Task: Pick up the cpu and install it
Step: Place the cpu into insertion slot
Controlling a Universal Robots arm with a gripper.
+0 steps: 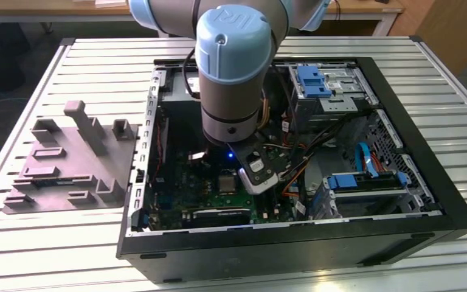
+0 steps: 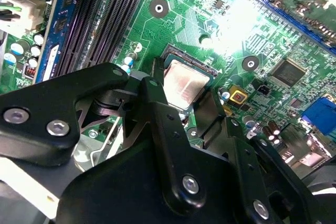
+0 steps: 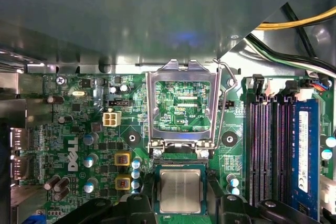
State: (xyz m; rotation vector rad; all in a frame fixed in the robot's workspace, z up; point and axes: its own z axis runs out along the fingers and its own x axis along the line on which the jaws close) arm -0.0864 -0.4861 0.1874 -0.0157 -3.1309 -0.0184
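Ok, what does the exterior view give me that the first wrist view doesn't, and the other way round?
Exterior view: the whole open case on the slatted table, the grey holder beside the case at the exterior view's left, and the arm bent down into the case.

First wrist view: the socket up close, its plate standing open, and the cpu lying flat in it, as far as I can tell.

Both: the green board and the gripper low over the socket.
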